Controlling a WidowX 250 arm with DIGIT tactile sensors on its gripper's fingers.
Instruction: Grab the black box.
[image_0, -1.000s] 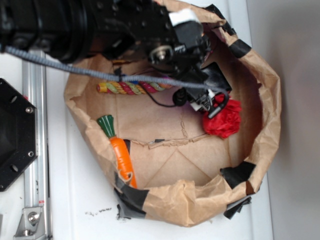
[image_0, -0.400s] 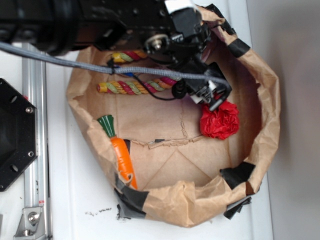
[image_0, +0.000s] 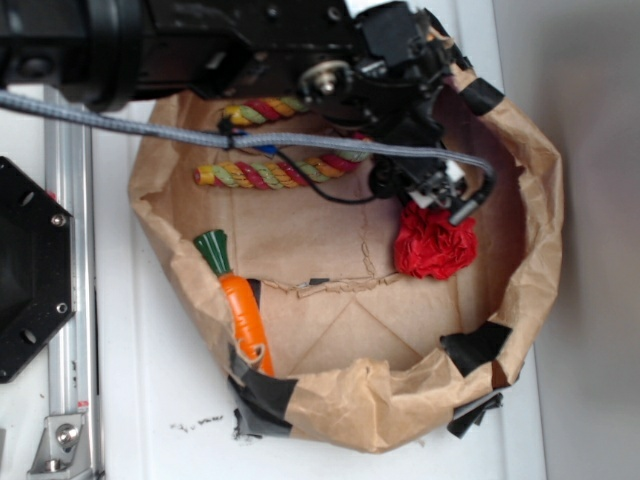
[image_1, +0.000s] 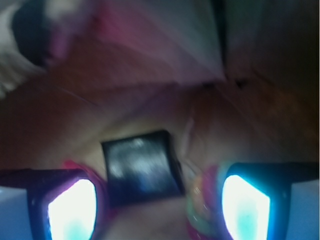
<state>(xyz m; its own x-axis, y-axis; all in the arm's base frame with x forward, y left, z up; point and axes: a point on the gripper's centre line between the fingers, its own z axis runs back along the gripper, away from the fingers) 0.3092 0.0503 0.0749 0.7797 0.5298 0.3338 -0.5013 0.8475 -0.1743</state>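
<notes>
Black box (image_1: 141, 167): visible in the wrist view only, lying flat on the brown paper floor, glossy top catching light. It sits between the two fingers (image_1: 67, 210), nearer the left one in that view, with paper showing on either side; neither pad touches it. In the exterior view it is hidden under the arm.

Gripper (image_0: 450, 195): jaws spread wide, nothing held. It hangs inside the paper bag (image_0: 400, 400), toward the bag's far-right rim, just above the red ruffled ball (image_0: 435, 245), which lies against the right side of the bag floor.

Rope toy (image_0: 270, 172): along the far-left wall of the bag. Carrot toy (image_0: 240, 305): against the near-left wall, green top at the far end. Black tape (image_0: 478, 347) patches the near-right rim. Black octagonal plate (image_0: 30, 270): on the bench beyond the bag's left edge.
</notes>
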